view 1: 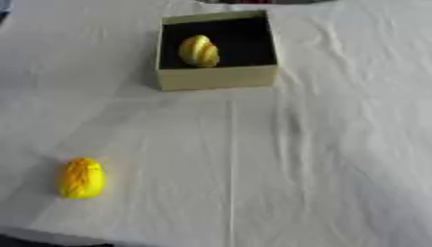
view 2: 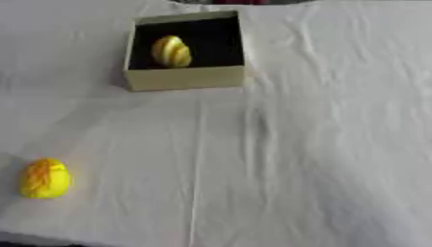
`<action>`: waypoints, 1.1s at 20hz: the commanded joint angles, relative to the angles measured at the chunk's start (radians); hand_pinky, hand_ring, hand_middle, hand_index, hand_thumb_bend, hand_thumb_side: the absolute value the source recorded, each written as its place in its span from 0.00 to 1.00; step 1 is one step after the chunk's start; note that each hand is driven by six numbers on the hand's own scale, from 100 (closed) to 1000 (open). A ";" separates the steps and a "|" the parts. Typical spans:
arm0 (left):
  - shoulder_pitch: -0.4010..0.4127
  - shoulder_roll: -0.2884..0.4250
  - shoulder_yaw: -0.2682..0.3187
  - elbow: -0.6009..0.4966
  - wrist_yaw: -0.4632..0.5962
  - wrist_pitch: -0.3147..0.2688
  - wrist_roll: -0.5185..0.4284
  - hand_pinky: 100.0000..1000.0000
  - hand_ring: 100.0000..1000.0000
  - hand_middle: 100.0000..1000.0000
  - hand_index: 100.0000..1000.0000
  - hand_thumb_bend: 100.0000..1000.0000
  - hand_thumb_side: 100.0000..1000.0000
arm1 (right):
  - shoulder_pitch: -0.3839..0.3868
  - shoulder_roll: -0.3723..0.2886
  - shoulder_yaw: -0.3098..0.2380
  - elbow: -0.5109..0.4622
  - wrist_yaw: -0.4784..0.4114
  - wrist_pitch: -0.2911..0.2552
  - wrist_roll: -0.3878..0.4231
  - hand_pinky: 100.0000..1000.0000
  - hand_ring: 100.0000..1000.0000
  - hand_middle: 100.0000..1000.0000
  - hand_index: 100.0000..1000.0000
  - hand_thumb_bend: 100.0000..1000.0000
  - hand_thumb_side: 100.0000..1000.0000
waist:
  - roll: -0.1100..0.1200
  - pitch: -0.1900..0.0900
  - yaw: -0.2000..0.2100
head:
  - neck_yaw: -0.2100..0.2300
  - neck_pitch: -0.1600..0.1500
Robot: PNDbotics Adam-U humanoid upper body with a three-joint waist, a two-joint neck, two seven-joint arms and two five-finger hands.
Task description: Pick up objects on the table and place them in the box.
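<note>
Neither hand is in view; finger state cannot be told. Near left, a yellow egg-shaped object (view 1: 82, 178) lies on the white cloth (view 1: 278, 169). Far centre, the box (view 1: 218, 77) holds a striped one (view 1: 199, 51). Judged next: left-hand reach.

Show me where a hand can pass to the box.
Bare cloth spans everything near of the box and right of the yellow object. The box's right half is free; another yellow object sits left inside.
</note>
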 commanded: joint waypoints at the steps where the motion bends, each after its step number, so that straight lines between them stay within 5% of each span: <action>1: 0.085 0.133 0.010 -0.057 0.069 -0.047 0.017 0.82 0.84 0.76 0.85 0.42 0.22 | -0.008 -0.032 -0.013 -0.017 0.012 -0.003 -0.007 0.84 0.80 0.68 0.84 0.00 0.51 | -0.004 -0.022 0.002 | -0.008 -0.004; 6: 0.362 0.257 0.008 -0.059 0.061 -0.112 -0.035 0.83 0.86 0.78 0.86 0.46 0.23 | -0.007 -0.034 -0.018 -0.017 0.016 -0.006 -0.012 0.84 0.80 0.68 0.84 0.00 0.51 | -0.014 -0.012 0.007 | -0.017 -0.013; 10: 0.512 0.284 0.035 -0.059 0.062 -0.114 -0.033 0.84 0.86 0.79 0.87 0.51 0.26 | -0.004 -0.033 -0.019 -0.017 0.018 -0.006 -0.016 0.84 0.80 0.68 0.84 0.00 0.51 | -0.018 -0.008 0.016 | -0.025 -0.015; 15: 0.562 0.286 0.028 -0.059 0.101 -0.161 -0.078 0.85 0.88 0.80 0.87 0.55 0.28 | -0.003 -0.027 -0.016 -0.017 0.015 -0.002 -0.013 0.84 0.81 0.68 0.84 0.00 0.52 | -0.019 -0.007 0.018 | -0.024 -0.015; 16: 0.562 0.285 0.020 -0.059 0.106 -0.166 -0.096 0.85 0.88 0.79 0.87 0.52 0.24 | -0.004 -0.026 -0.015 -0.017 0.014 -0.003 -0.012 0.84 0.81 0.68 0.84 0.00 0.52 | -0.019 -0.007 0.016 | -0.022 -0.014; 18: 0.559 0.283 0.006 -0.059 0.115 -0.170 -0.137 0.86 0.89 0.80 0.87 0.42 0.00 | -0.005 -0.025 -0.014 -0.017 0.013 -0.002 -0.012 0.84 0.81 0.68 0.84 0.00 0.52 | -0.019 -0.007 0.012 | -0.020 -0.015; 22: 0.549 0.283 -0.023 -0.059 0.131 -0.186 -0.246 0.86 0.89 0.80 0.87 0.41 0.00 | -0.005 -0.021 -0.012 -0.017 0.010 -0.002 -0.010 0.84 0.81 0.68 0.84 0.00 0.52 | -0.016 -0.004 0.002 | -0.014 -0.013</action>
